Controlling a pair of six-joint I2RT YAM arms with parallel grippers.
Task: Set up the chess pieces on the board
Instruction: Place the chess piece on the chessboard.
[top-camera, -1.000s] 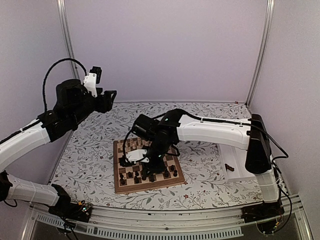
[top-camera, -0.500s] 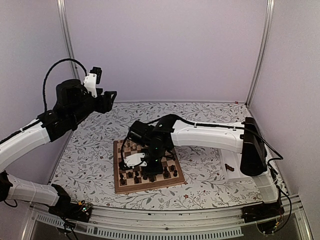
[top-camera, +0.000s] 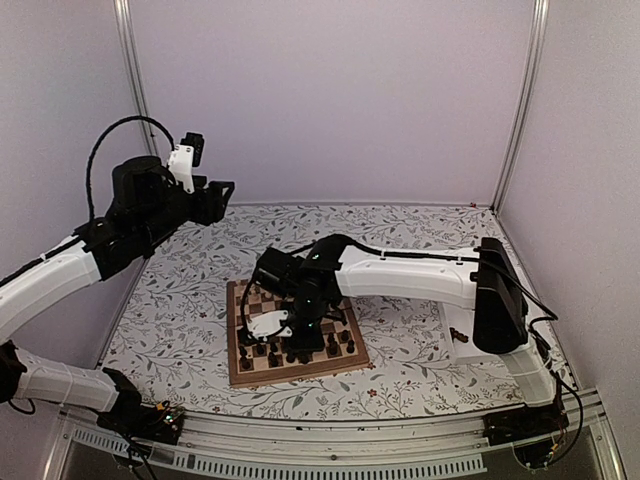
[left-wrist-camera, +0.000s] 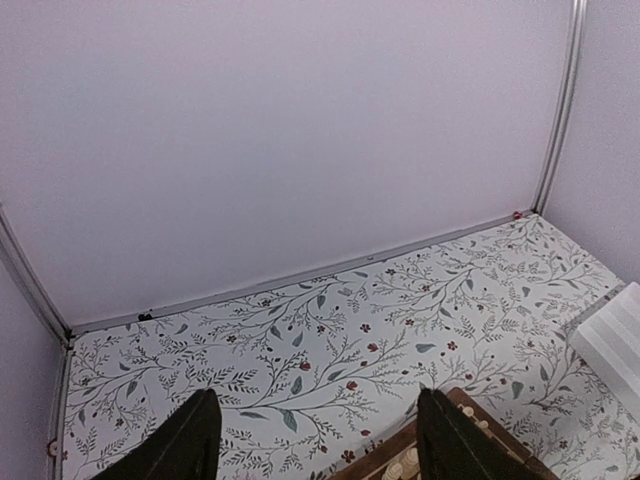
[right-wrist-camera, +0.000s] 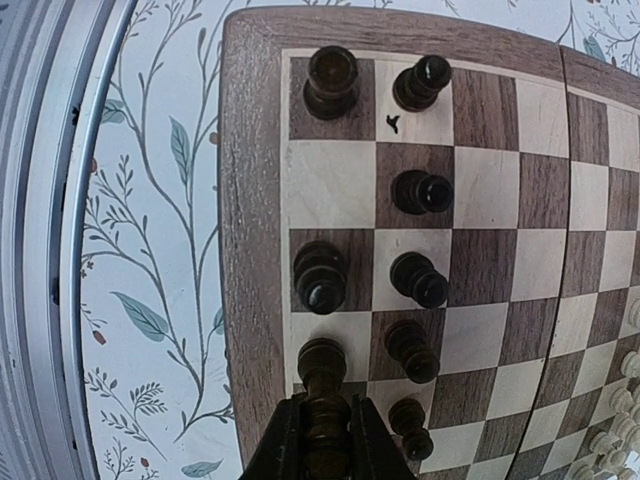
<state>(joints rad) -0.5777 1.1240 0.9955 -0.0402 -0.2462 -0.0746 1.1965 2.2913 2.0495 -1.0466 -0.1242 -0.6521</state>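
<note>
On the board (right-wrist-camera: 250, 200), a chess piece (right-wrist-camera: 322, 362) stands pinched in the right hand (right-wrist-camera: 325, 428).

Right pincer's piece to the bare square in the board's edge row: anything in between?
Yes. The right pincer grips a dark piece; along the edge row a second dark piece stands between it and the bare square. Pawns line the next row, so lifting over looks safest.

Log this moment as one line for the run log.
right gripper: shut on dark chess piece at edge row of board | left gripper: open, empty, raised | piece not yet released
</note>
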